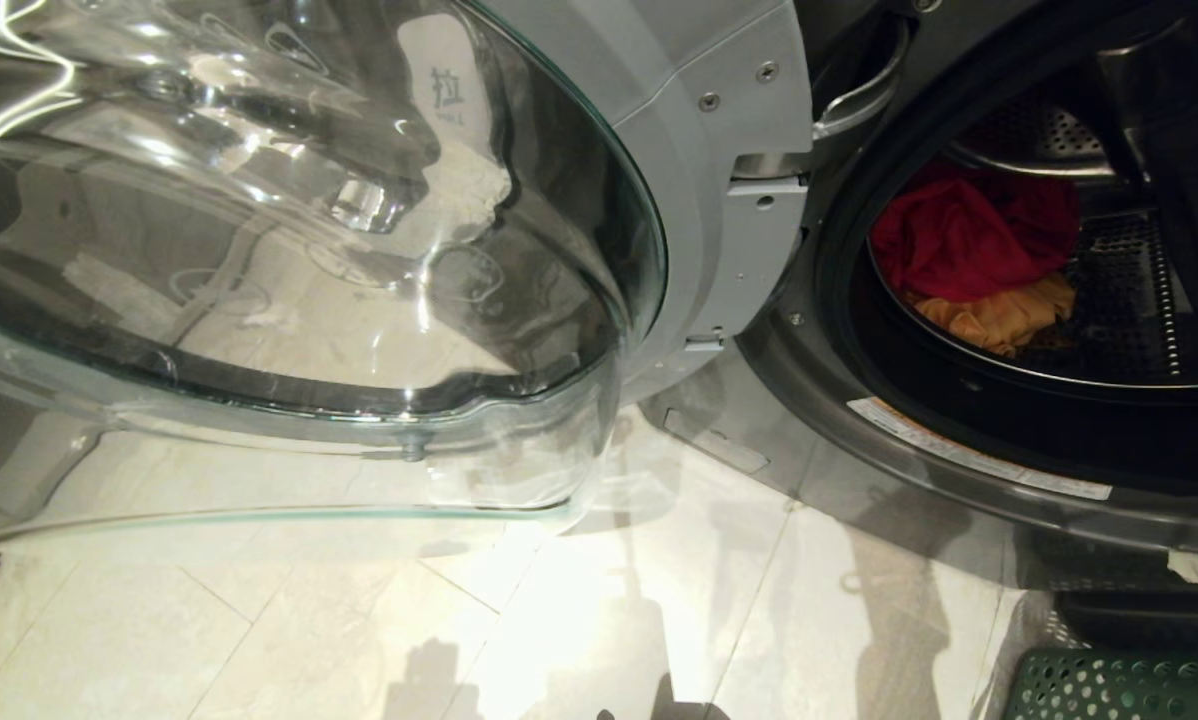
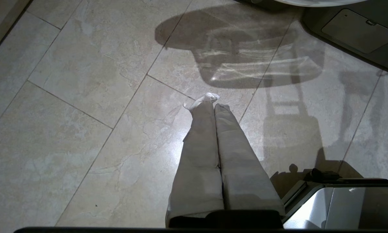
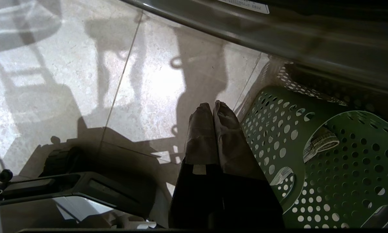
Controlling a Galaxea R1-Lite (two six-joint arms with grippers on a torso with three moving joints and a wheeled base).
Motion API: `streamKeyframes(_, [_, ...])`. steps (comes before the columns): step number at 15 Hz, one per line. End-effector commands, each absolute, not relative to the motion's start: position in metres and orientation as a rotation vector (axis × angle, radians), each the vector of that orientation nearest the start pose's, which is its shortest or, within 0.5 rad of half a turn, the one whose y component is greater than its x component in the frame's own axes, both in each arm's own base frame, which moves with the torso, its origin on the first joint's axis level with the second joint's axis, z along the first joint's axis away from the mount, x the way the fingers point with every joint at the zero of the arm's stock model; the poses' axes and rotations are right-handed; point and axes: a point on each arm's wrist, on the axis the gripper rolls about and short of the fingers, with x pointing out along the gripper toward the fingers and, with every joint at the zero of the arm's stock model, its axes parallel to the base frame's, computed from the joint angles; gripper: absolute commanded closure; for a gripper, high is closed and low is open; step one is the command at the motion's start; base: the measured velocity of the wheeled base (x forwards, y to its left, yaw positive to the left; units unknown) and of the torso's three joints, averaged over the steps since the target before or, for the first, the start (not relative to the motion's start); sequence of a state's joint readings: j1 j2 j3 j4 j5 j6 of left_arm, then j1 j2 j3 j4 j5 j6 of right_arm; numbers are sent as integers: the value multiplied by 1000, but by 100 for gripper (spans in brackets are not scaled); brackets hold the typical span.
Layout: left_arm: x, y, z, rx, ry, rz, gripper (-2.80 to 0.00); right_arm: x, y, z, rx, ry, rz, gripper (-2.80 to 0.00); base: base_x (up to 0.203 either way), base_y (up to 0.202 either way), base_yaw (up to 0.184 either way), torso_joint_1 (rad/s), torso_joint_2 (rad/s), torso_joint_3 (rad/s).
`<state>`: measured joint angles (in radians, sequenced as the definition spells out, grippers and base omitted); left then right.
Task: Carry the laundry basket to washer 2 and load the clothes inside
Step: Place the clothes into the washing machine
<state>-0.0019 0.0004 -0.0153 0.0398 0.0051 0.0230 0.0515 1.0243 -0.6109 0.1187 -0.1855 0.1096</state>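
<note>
The head view is taking in the washer (image 1: 959, 470) with its round glass door (image 1: 289, 270) swinging wide open to the left, and only here is the inside of the drum (image 1: 1119, 300) showing: a red garment (image 1: 969, 240) is lying in it on top of an orange garment (image 1: 999, 315). Only the right gripper's fingertips are appearing at the right edge of this view, and just a corner of the green laundry basket (image 1: 1119, 685) is peeking in at the lower right, on the pale tiled floor (image 1: 259, 630) in front of the machine.

The right wrist view is giving what the head view is missing: the perforated basket (image 3: 326, 155) seen from above, standing just below the washer's front edge, with striped cloth (image 3: 320, 142) lying inside against its wall. The right gripper (image 3: 211, 108) is hanging over the floor just beside the basket's rim, its two fingers pressed together and holding nothing.

The left wrist view is showing only bare tiles (image 2: 67, 129), the door's shadow and a corner of the washer's base panel (image 2: 359, 30). The left gripper (image 2: 211, 102) is pointing down at the floor, well apart from the basket, its fingers likewise closed against each other and empty, with a scrap of loose white wrapping sticking out at one fingertip.
</note>
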Motion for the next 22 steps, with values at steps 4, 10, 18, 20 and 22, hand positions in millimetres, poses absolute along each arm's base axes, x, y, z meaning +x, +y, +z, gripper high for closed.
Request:
streamKeyframes(4, [-24, 0, 76, 23, 25, 3, 0, 114, 1, 203, 43, 502, -161, 0, 0, 0, 0, 0, 0, 0])
streamKeyframes(10, [-24, 0, 76, 23, 25, 3, 0, 99, -17, 205, 95, 480, -308, 0, 0, 0, 0, 0, 0, 0])
streamKeyframes(18, [-24, 0, 76, 23, 25, 4, 0, 65, -7, 185, -96, 459, -154, 0, 0, 0, 0, 0, 0, 0])
streamKeyframes(20, [-24, 0, 76, 23, 25, 3, 0, 67, -8, 184, -123, 477, -176, 0, 0, 0, 0, 0, 0, 0])
streamKeyframes(22, [-24, 0, 76, 23, 25, 4, 0, 71, -9, 177, -110, 518, -183, 0, 0, 0, 0, 0, 0, 0])
